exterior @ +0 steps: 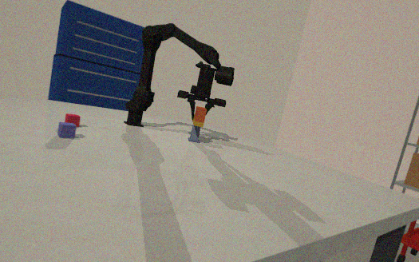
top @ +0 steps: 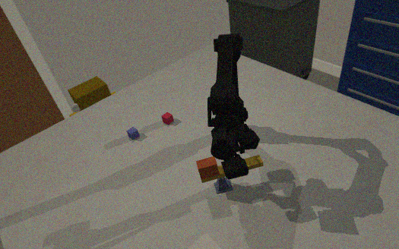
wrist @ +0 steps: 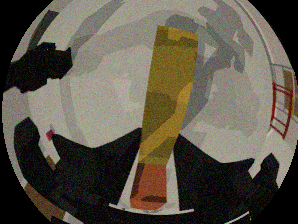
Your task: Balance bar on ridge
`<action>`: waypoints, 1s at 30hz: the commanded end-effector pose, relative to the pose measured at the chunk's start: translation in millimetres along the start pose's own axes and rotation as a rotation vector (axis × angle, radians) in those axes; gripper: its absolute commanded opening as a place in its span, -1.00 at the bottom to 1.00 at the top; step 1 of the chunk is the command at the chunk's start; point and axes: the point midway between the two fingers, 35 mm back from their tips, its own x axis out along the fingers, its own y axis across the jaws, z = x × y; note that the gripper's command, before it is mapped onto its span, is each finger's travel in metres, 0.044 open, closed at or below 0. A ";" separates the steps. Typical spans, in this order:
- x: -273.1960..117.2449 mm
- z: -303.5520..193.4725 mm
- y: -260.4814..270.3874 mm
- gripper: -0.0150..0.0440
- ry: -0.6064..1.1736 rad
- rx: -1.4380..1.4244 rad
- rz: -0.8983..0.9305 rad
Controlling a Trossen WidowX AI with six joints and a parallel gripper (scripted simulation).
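Note:
The yellow bar [top: 255, 162] [exterior: 199, 124] [wrist: 170, 75] carries an orange block [top: 207, 168] [exterior: 199, 114] [wrist: 150, 180] on one end. My gripper [top: 234, 168] [exterior: 200, 116] [wrist: 158, 134] is shut on the bar, between the block and the bar's far end. The small blue-grey ridge [top: 223, 186] [exterior: 195, 136] stands on the table under the bar, nearer the block end. The bar looks roughly level, clear of the table and at the ridge's top; whether they touch is hard to tell. The ridge is hidden in the wrist view.
A red cube [top: 167, 118] [exterior: 72, 120] and a blue-violet cube [top: 133, 133] [exterior: 67, 130] stand on the table [top: 92, 159] [exterior: 96, 200], well away from the ridge. The arm's base is behind the ridge in the exterior view. Arm shadows cross the table.

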 end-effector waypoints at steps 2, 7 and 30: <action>0.8 -0.2 -0.1 -0.49 0.000 0.002 0.000; 1.1 -0.2 -0.1 -0.49 0.000 0.002 0.000; 3.1 -0.3 -0.2 -0.49 0.000 0.002 0.000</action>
